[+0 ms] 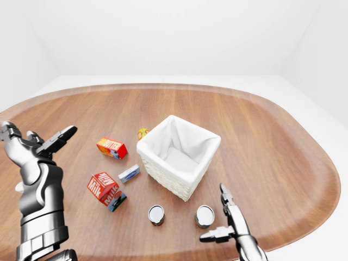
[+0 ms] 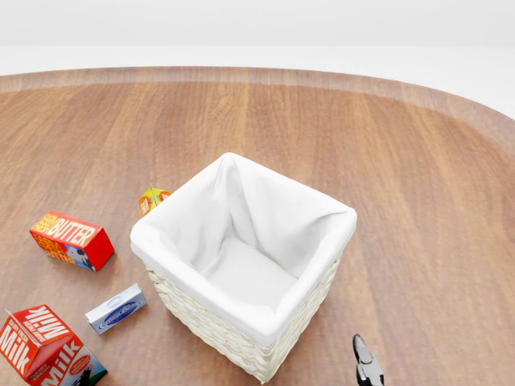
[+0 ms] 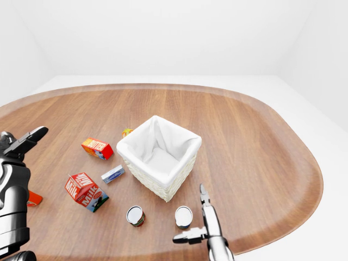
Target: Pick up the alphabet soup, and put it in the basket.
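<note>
Two cans point(image 1: 205, 216) stand nearest, and the right hand point(image 1: 224, 224) hovers just beside the right-hand one, fingers spread, holding nothing; the left hand point(image 1: 38, 144) is raised, open and empty. Which can is the alphabet soup, labels too small to tell. Best bet: settle the fingers around its sides before lifting to the basket point(image 1: 209, 145) beyond.
</note>
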Controlling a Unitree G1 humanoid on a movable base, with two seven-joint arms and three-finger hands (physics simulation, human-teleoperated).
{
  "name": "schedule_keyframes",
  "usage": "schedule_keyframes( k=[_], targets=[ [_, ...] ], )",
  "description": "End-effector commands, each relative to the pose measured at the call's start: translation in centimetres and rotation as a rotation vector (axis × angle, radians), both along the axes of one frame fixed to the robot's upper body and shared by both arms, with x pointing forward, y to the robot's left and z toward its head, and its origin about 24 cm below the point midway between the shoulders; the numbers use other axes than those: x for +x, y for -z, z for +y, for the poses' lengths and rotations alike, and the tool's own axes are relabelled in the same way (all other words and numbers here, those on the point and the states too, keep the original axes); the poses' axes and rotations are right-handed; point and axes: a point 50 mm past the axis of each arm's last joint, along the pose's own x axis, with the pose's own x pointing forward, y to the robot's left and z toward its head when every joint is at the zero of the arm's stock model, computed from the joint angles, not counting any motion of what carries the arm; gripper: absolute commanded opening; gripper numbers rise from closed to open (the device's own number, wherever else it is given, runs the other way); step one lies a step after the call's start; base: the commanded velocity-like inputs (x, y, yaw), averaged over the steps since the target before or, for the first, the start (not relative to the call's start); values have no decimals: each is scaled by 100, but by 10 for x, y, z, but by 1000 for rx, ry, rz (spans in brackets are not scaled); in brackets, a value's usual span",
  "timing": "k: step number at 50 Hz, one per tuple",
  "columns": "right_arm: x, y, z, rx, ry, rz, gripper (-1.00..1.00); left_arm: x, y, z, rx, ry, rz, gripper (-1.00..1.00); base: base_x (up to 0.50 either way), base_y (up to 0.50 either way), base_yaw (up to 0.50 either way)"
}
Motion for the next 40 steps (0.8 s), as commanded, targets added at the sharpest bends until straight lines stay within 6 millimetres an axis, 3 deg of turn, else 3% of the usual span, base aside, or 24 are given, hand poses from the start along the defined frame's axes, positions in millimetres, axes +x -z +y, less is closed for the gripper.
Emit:
schedule_keyframes(
  k=[1, 40],
  targets=[
    [4, 10, 1, -1, -4, 29, 100, 1, 1, 0, -1, 3, 5, 100, 0, 0, 0],
    [18, 22, 18, -6, -63, 81, 100, -1, -1, 0, 6, 0, -8, 100, 0, 0, 0]
  ],
)
